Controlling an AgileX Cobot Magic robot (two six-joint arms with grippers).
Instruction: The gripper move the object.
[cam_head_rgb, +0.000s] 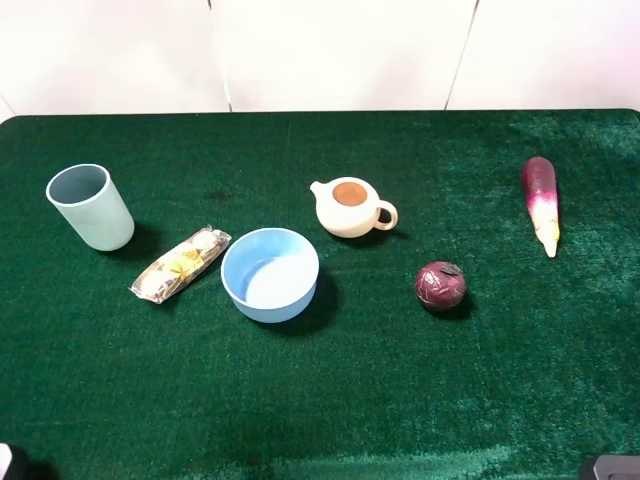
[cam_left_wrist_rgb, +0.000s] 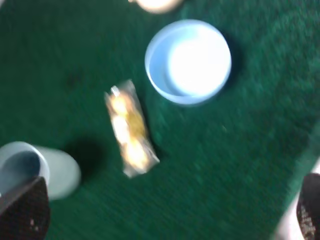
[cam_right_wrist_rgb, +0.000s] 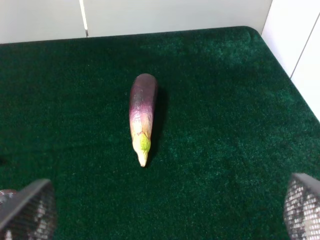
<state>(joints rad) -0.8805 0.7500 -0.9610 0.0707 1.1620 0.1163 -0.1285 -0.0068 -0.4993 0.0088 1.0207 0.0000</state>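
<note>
From my overhead camera the light is bright and even, coming from above; the bowl (cam_head_rgb: 270, 274) and cup (cam_head_rgb: 90, 206) throw soft shadows to their right. My left wrist picture is smeared with blur, and glare whitens the bowl's floor there. My right wrist picture is sharp, the eggplant (cam_right_wrist_rgb: 142, 117) crisp on the cloth (cam_right_wrist_rgb: 210, 125).

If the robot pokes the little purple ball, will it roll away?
Probably, a bit. The ball looks round and sits free on the green cloth, so a push from the side could set it rolling. The fuzzy cloth should slow it soon. It has a small stub on top, so it may wobble rather than roll straight. Its surface looks smooth, so fingers might slip.
</note>
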